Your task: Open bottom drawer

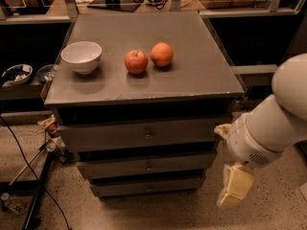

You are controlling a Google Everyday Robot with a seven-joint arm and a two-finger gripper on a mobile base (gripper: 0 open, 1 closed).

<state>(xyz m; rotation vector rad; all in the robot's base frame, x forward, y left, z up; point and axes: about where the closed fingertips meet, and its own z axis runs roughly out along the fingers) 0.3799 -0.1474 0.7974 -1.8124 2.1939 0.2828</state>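
Note:
The bottom drawer [144,187] is the lowest and narrowest grey front of the three-drawer stack, with a tiny metal knob [147,187] at its centre. It sits flush and closed under the middle drawer [144,166] and the top drawer [144,135]. My gripper [234,188] hangs below the white arm [268,128] at the right of the stack, about level with the bottom drawer and just off its right end, touching nothing.
On the grey cabinet top [201,75] stand a white bowl [81,56], a red apple [136,61] and an orange [162,54]. Cables and small clutter [29,176] lie on the speckled floor at the left. A dark shelf with dishes [17,73] is at far left.

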